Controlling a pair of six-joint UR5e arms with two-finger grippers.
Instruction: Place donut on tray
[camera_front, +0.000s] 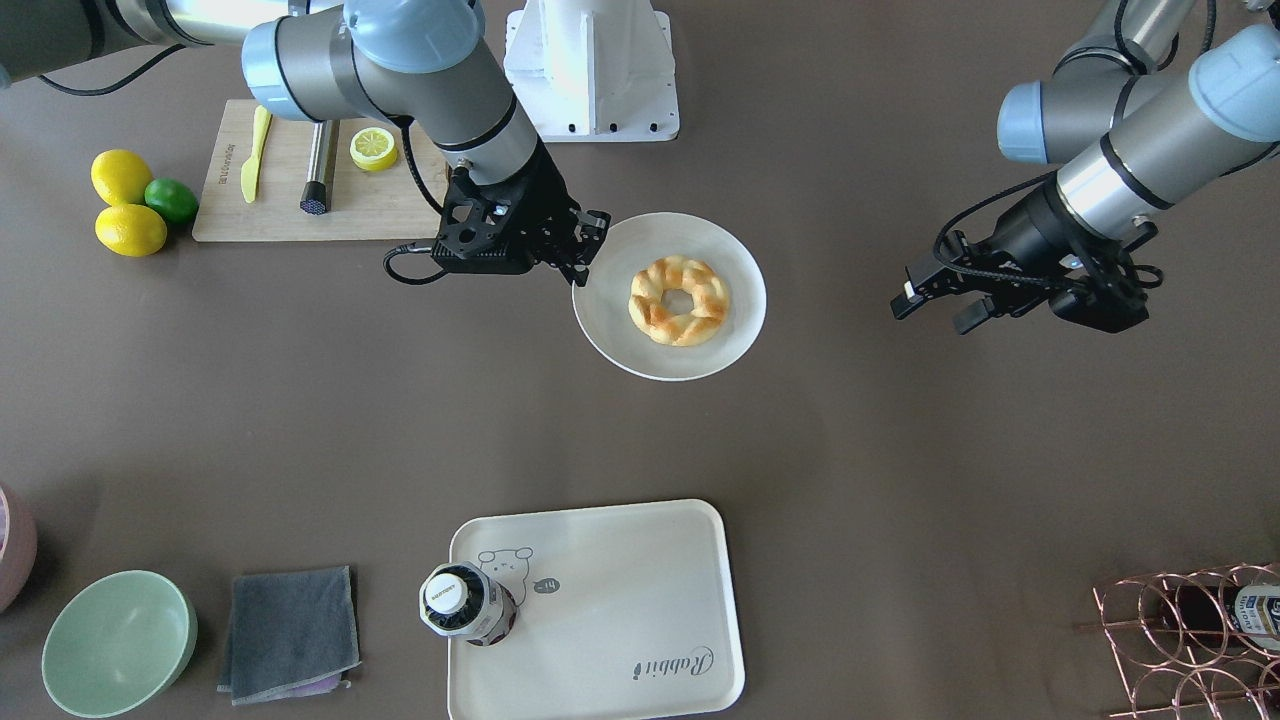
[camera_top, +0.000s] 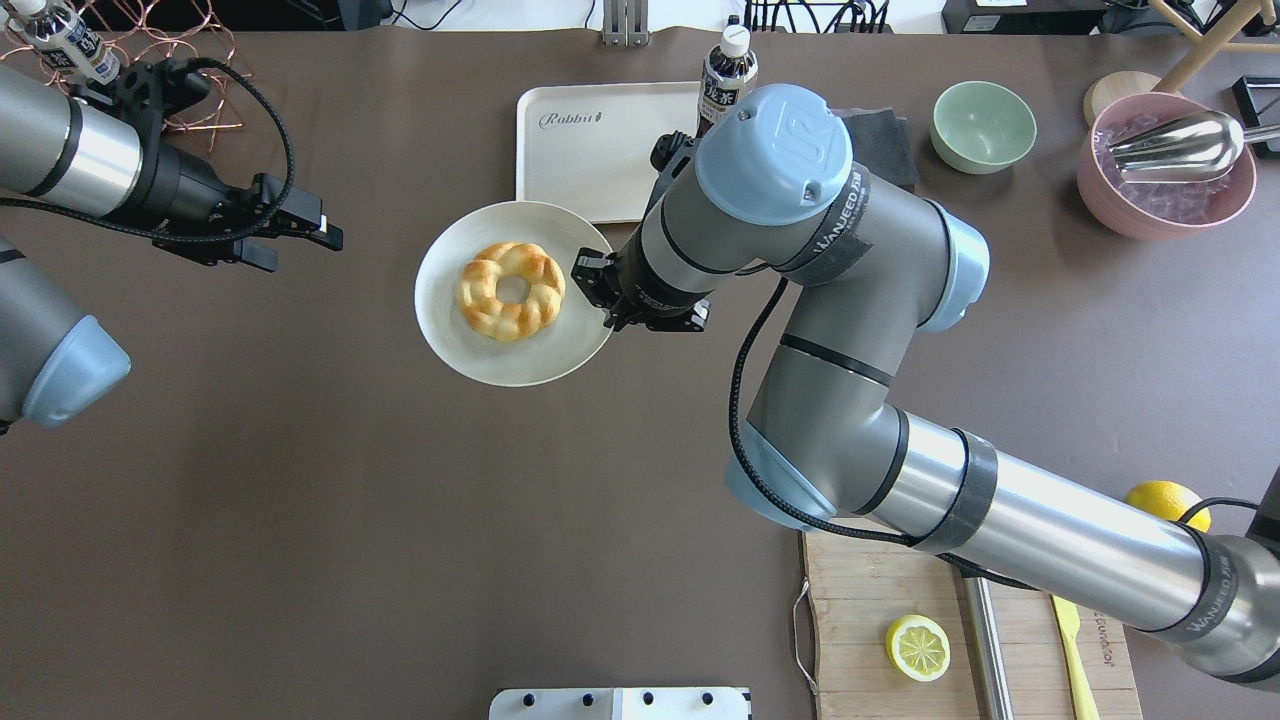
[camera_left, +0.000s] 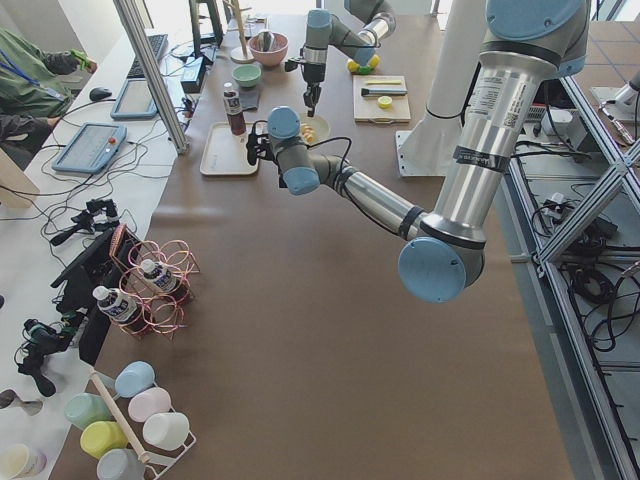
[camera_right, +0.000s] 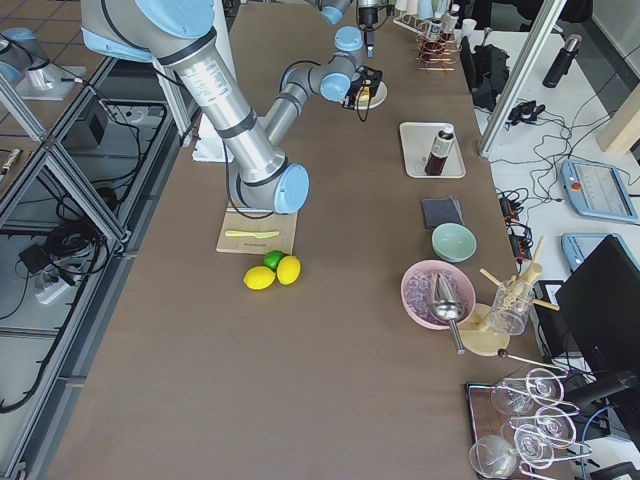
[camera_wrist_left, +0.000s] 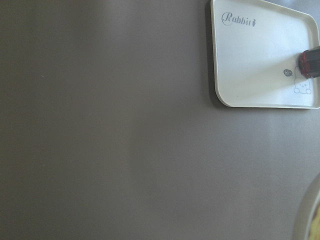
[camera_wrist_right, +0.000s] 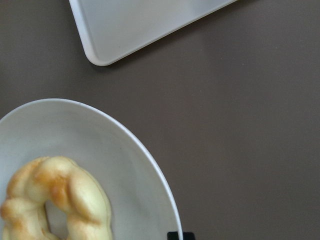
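Only the right wrist view shows a dark fingertip at the plate (camera_wrist_right: 150, 165) rim, the right gripper (camera_front: 585, 245) seemingly closed on it, donut (camera_front: 679, 300) just beyond the fingers, tray (camera_front: 640, 560) well apart; left gripper (camera_front: 945, 300) wide open, empty.

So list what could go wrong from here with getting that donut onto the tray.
1. The right gripper sits at the rim of the plate, not over the donut; closed there, it could tip or drag the plate instead.
2. A bottle stands on the tray near the bear drawing, so a careless approach might knock it over.
3. The left gripper hangs beside the plate and could get in the way.
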